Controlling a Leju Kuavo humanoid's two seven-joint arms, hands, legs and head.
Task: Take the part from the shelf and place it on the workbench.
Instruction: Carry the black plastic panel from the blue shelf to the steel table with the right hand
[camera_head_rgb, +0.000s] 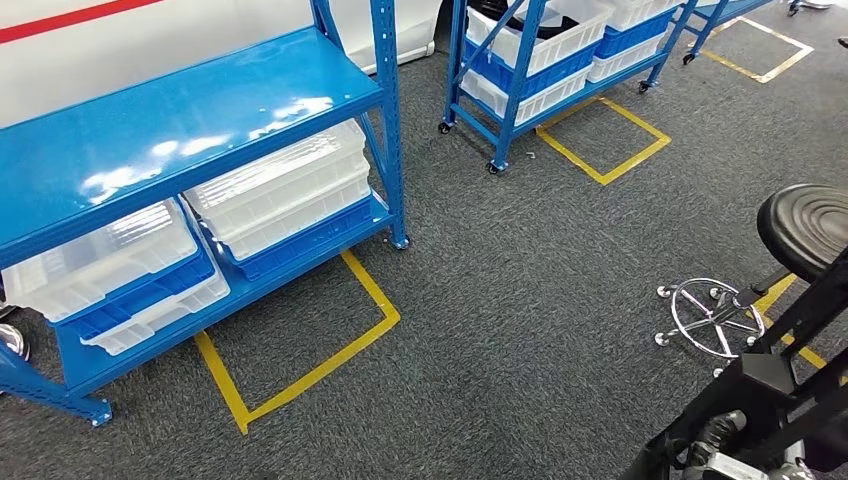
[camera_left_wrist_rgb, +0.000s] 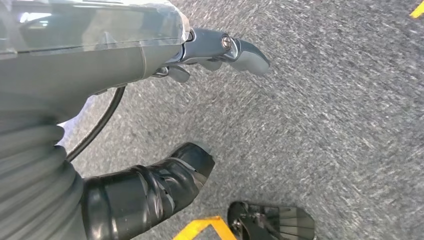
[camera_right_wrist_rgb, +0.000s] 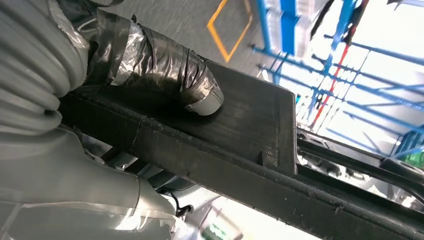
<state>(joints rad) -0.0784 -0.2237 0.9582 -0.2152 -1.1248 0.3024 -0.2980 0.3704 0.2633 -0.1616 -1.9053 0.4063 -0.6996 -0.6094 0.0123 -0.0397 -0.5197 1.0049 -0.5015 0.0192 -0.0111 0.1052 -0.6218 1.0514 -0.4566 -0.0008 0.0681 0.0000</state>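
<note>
RISK: long black part (camera_right_wrist_rgb: 240, 150) could slip or swing into the blue shelf (camera_head_rgb: 180, 120) on a turn, being held at one spot | PART: in right hand (camera_right_wrist_rgb: 150, 65), thumb pressed on its flat top; near right in head view | LEFT: left hand (camera_left_wrist_rgb: 220, 50) hangs over floor, fingers apart, holding nothing

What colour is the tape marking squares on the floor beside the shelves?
Yellow. The floor tape outlines squares on grey carpet beside the blue shelf; it shows best in the head view.
</note>
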